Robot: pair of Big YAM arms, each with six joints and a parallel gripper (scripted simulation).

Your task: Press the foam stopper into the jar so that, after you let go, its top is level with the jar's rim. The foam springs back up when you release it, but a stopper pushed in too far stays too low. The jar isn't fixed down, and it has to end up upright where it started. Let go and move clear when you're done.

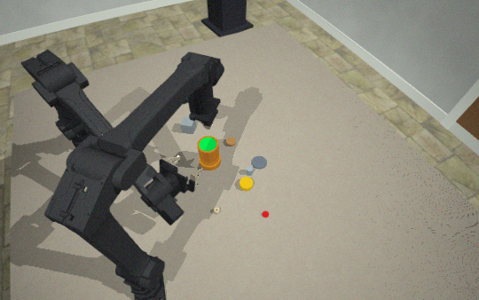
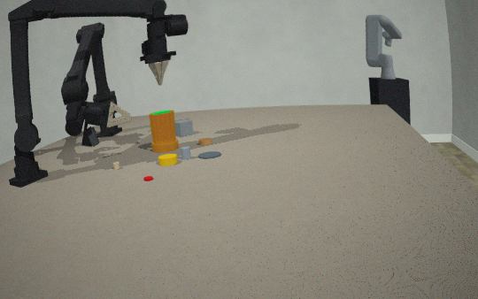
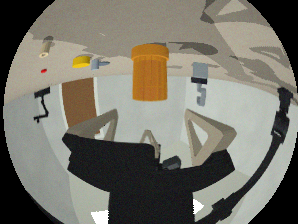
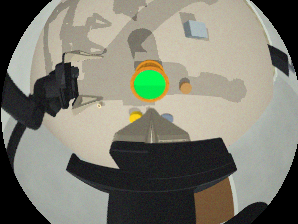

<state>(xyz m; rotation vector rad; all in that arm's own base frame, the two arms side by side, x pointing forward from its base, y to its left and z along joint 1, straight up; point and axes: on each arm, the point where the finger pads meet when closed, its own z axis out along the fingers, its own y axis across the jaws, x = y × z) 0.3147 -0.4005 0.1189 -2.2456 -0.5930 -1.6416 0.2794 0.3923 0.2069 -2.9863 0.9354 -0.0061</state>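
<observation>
The orange jar stands upright on the table. The green stopper sits inside its mouth, with its top close to the rim; I cannot tell a small height difference. My left gripper is open and empty, beside the jar and apart from it, its fingers pointing at the jar's side. My right gripper is shut on nothing and points down, above the jar with a gap over the stopper.
A grey-blue block stands behind the jar. A brown disc, a flat blue-grey disc, a small pale blue cylinder and a yellow disc lie nearby. A beige piece and a red disc lie farther off.
</observation>
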